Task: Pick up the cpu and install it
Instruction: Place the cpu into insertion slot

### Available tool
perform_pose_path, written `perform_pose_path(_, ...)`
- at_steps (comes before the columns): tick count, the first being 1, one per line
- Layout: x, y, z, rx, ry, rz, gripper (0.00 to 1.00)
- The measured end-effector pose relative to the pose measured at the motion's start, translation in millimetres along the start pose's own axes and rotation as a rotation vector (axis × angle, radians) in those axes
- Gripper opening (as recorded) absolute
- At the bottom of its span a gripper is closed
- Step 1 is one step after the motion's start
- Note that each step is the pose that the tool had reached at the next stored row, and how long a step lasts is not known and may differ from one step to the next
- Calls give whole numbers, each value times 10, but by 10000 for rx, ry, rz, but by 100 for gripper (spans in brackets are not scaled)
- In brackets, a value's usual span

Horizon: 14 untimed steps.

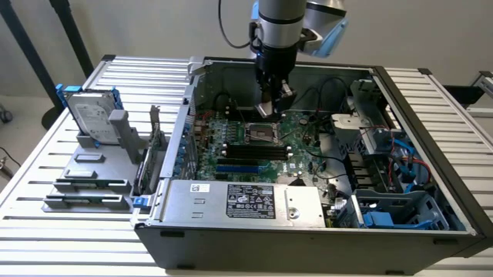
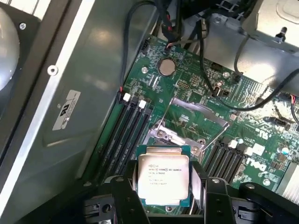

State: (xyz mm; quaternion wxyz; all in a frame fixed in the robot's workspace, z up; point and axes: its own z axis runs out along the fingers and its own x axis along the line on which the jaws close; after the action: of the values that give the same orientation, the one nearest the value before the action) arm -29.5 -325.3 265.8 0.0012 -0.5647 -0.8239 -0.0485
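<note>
**While clamped by its edges, the cpu (image 2: 163,175) hangs above the board**

Held between the black fingers (image 2: 124,191) of the gripper (image 2: 163,185), the cpu is a flat square chip with a silver-grey metal lid, fine printed lettering and a thin green rim. Beneath lies the green motherboard (image 2: 196,93) in the open grey metal case (image 1: 308,242), its socket frame (image 2: 187,122) of shiny steel raised. Dark memory slots (image 2: 128,135) flank the socket. Black cables (image 2: 205,51) loop over the board near a round coin battery (image 2: 166,66).

A robotics lab: slatted aluminium table (image 1: 38,167), opened computer case (image 1: 308,245), parts fixture (image 1: 89,186).
</note>
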Motion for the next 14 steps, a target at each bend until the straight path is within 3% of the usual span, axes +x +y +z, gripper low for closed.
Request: perform_pose_path(14,-6,-6,65,-142,-196,2488,55)
